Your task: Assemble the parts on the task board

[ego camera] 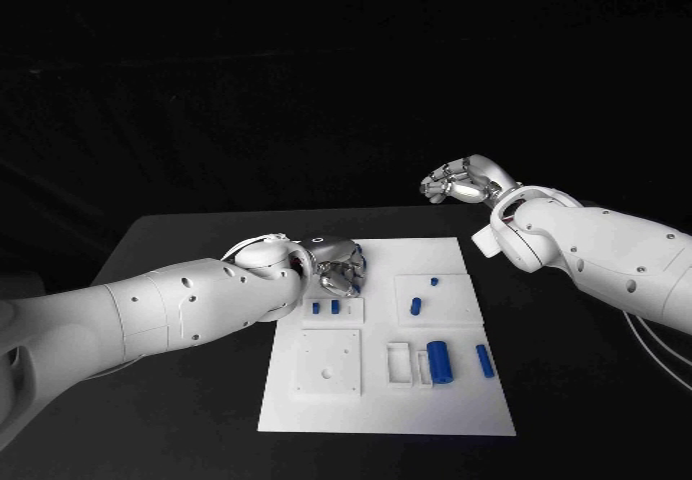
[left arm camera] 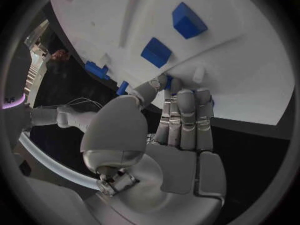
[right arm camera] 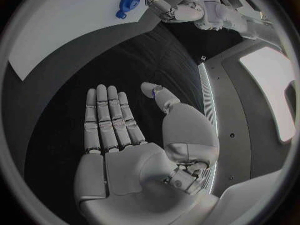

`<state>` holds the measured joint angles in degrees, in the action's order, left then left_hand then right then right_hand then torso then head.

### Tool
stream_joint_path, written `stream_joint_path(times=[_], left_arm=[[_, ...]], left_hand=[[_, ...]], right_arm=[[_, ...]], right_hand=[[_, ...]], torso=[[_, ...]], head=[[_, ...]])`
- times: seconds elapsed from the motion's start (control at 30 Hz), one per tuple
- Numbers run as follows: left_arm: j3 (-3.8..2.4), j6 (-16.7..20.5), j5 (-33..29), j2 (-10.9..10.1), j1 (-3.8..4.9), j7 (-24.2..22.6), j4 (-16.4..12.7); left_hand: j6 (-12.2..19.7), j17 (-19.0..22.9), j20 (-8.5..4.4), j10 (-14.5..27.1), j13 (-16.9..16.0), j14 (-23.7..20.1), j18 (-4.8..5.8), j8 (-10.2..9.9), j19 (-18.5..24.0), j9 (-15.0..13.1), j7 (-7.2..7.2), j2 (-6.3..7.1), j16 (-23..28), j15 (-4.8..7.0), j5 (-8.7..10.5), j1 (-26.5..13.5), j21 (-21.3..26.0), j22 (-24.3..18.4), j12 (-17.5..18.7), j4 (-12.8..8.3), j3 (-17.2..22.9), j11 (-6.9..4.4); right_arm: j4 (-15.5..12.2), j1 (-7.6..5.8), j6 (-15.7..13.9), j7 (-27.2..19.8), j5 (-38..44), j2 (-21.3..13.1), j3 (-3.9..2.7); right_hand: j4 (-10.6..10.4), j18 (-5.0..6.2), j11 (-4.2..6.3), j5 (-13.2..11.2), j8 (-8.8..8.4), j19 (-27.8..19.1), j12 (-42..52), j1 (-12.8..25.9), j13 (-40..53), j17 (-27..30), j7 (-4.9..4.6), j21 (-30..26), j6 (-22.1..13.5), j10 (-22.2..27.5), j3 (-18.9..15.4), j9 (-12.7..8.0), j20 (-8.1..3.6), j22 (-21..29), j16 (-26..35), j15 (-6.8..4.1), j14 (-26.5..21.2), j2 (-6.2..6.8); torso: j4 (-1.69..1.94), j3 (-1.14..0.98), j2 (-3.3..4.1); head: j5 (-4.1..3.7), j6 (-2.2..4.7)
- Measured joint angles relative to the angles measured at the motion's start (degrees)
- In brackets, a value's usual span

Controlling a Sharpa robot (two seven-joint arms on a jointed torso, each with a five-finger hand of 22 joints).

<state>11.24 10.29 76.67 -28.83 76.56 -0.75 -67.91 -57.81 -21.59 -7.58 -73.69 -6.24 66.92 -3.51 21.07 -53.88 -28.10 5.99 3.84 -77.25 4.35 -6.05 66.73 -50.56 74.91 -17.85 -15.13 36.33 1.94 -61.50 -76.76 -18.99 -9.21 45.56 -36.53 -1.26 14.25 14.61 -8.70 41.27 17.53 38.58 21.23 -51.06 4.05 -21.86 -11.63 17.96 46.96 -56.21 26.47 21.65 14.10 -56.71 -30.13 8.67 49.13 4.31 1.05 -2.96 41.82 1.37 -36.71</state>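
Blue parts lay on the white board (ego camera: 387, 415) in the middle of the black bench (ego camera: 188, 235). Two small blocks (ego camera: 326, 307) sat side by side in a tray near the far left of the board, just under the left hand (ego camera: 335, 272). A fat blue tube (ego camera: 438, 363) and a thin peg (ego camera: 485, 361) lay near the right side, and two more small parts (ego camera: 424, 297) lay a bit farther back.

The left hand hung low over the far left edge of the board. Its fingers (left arm camera: 186, 116) were curled and close together, tips right at the board edge by a bit of blue. They had closed on a blue part.

The right hand (ego camera: 462, 182) was up in the air past the far right corner, well away from the parts. Its fingers (right arm camera: 107, 116) were partly curled and held nothing.

The step looked like picking up a round blue part. To do it well, the left hand should go slow, line its fingertips up on both sides of just that part, and squeeze softly. It should not bump the blocks near it.
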Motion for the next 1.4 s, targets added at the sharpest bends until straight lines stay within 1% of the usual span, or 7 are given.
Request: stream_joint_path(times=[0.1, 0.23, 0.4, 0.6, 0.97, 1.13, 1.4], left_arm=[[0.03, 0.2, -2.8, -0.5, -0.13, -0.1, -0.1], [0.04, 0.2, -5.5, -1.3, -0.23, -0.1, -0.3], [-0.14, 0.4, -7.6, -2.4, -0.43, 0.0, -1.1], [-0.97, 0.6, -9.9, -3.1, -0.88, -0.1, -1.9], [-3.71, 0.9, -12.6, -5.7, -0.88, -0.5, -4.5], [-4.32, 0.9, -13.3, -7.1, -0.87, -0.5, -5.8], [-4.36, 0.0, -13.4, -9.0, -0.85, -0.2, -6.1]], left_hand=[[-0.1, 0.0, 0.0, 0.3, 0.2, 0.0, 0.0, 0.0, 0.0, 0.1, -0.11, 0.0, 0.0, 0.0, 0.0, 0.0, -0.2, 0.0, -0.1, 0.0, 0.0, -0.11], [-0.3, 0.0, -0.31, 0.3, 0.1, 0.6, 0.1, -0.1, -0.9, 0.3, -0.35, -0.24, 0.0, 0.54, 0.0, -0.2, -0.7, 0.0, 0.3, -0.2, -0.1, -0.14], [-0.4, 0.1, -0.4, -0.1, 0.0, 0.7, 0.26, -0.1, -1.0, 0.3, -0.36, -0.25, 0.0, 0.51, 0.01, -0.2, -0.7, 0.0, 0.4, -0.4, 0.1, -0.49], [-0.7, 0.2, -0.59, -0.6, -0.2, 1.4, -0.03, 0.0, -1.6, 0.3, -0.7, -0.31, 0.0, 0.6, 0.11, -0.3, -1.0, 0.0, 1.1, -0.8, 0.0, -0.61], [-0.7, 0.2, -0.59, -0.6, -0.4, 1.5, -0.04, 0.1, -1.6, 0.3, -0.69, -0.46, -0.2, 0.63, 0.09, -0.5, -1.1, 0.0, 1.5, -0.9, 0.1, -0.62], [-0.7, 0.2, -0.5, -0.7, -0.4, 1.6, -0.04, 0.1, -1.7, 0.3, -0.68, -0.46, -0.2, 0.8, -0.11, -0.5, -1.1, 0.0, 1.7, -1.0, 0.0, -0.63], [-0.7, 0.2, -0.5, -0.9, -0.4, 1.6, -0.04, 0.0, -1.7, 0.4, -0.64, -0.45, -0.2, 0.8, -0.11, -0.5, -1.1, 0.0, 1.8, -1.0, 0.0, -0.43]], right_arm=[[0.0, 0.0, 0.0, 0.0, 0.0, 0.0, 0.0], [0.1, 0.0, 0.0, 0.0, 0.0, 0.0, 0.0], [0.1, 0.0, 0.0, 0.0, 0.0, 0.1, 0.0], [0.3, 0.0, 0.0, 0.0, 0.0, 0.2, 0.0], [0.4, 0.0, 0.1, -0.1, 0.0, 0.2, 0.0], [0.4, 0.01, 0.1, -0.1, 0.0, 0.1, 0.0], [0.5, 0.01, 0.1, -0.1, 0.0, 0.1, 0.0]], right_hand=[[0.0, 0.0, 0.0, 0.0, 0.0, 0.0, 0.0, 0.0, 0.0, 0.0, 0.0, 0.0, 0.0, 0.0, 0.0, 0.0, 0.0, 0.0, 0.0, 0.0, 0.0, 0.0], [0.0, 0.0, 0.0, 0.0, 0.0, 0.0, 0.0, 0.0, 0.0, 0.0, 0.0, 0.0, 0.0, 0.0, 0.0, 0.0, 0.0, 0.0, 0.0, 0.0, 0.0, 0.0], [0.0, 0.0, 0.0, 0.0, 0.0, 0.0, 0.0, 0.0, 0.0, 0.0, 0.0, 0.0, 0.0, 0.0, 0.0, 0.0, 0.0, 0.0, 0.0, 0.0, 0.0, 0.0], [0.0, 0.0, 0.0, 0.0, 0.0, 0.0, 0.0, 0.0, 0.0, 0.0, 0.0, 0.0, 0.0, 0.0, 0.0, 0.0, 0.0, 0.0, 0.0, 0.0, 0.0, 0.0], [0.0, 0.0, 0.0, 0.0, 0.0, 0.0, 0.0, 0.0, 0.0, 0.0, 0.0, 0.0, 0.0, 0.0, 0.0, 0.0, 0.0, 0.0, 0.0, 0.0, 0.0, 0.0], [0.0, 0.0, 0.0, 0.0, 0.0, 0.0, 0.0, 0.0, 0.0, 0.0, 0.0, 0.0, 0.0, 0.0, 0.0, 0.0, 0.0, 0.0, 0.0, 0.0, 0.0, 0.0], [0.0, 0.0, 0.0, 0.0, 0.0, 0.0, 0.0, 0.0, 0.0, 0.0, 0.0, 0.0, 0.0, 0.0, 0.0, 0.0, 0.0, 0.0, 0.0, 0.0, 0.0, 0.0]], torso=[[0.0, 0.0, 0.0], [0.02, 0.02, 0.01], [0.08, 0.02, 0.0], [0.11, 0.03, -0.03], [0.11, 0.03, -0.05], [0.11, 0.03, -0.04], [0.11, 0.01, -0.03]], head=[[-0.05, 0.03], [-0.1, 0.09], [0.03, 0.22], [0.32, 0.51], [0.77, 0.86], [0.83, 0.97], [0.97, 1.03]])
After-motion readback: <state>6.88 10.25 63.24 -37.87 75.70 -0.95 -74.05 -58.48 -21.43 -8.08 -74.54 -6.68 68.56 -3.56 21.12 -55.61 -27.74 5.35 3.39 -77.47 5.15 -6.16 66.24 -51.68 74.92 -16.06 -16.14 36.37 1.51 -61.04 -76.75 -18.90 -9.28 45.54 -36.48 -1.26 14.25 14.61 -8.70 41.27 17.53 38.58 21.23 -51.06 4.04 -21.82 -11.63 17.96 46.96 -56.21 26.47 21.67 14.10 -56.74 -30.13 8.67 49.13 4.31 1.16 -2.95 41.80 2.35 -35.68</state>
